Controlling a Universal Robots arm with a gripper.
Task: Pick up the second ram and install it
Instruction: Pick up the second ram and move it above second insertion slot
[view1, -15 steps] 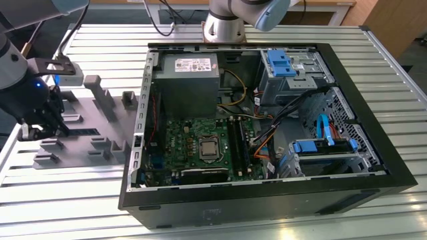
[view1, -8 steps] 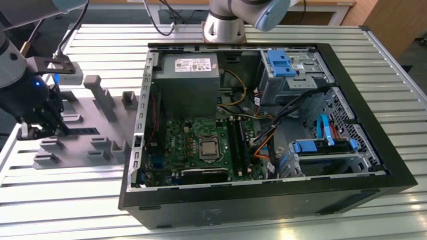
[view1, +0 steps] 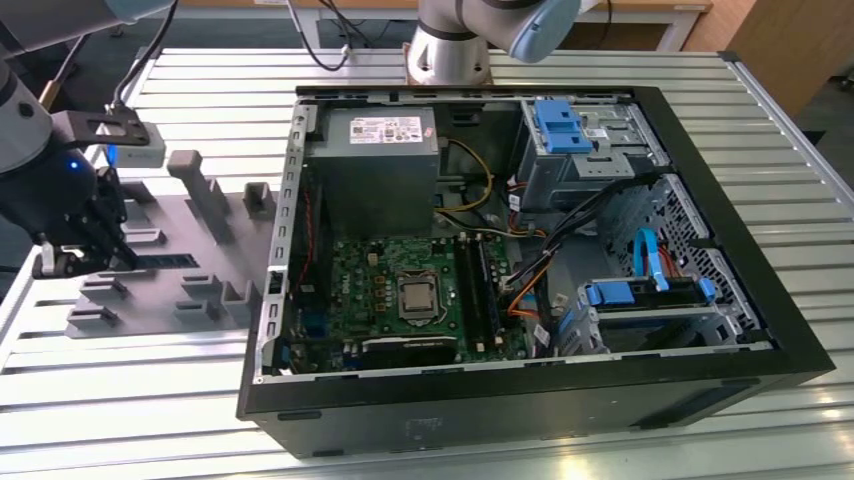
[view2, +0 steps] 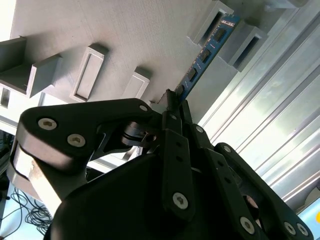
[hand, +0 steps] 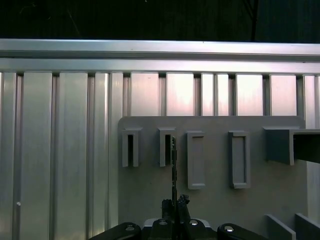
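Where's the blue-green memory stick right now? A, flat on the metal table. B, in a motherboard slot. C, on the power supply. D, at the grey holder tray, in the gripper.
D: in the second wrist view the second ram runs from the gripper, shut on it, to between raised blocks of the grey holder tray.

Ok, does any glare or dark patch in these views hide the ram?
Second wrist view: table slats glare white, but the second ram reads clearly; the pincer is dark. First wrist view: bright patches on the slats, black band above. Exterior view: even light.
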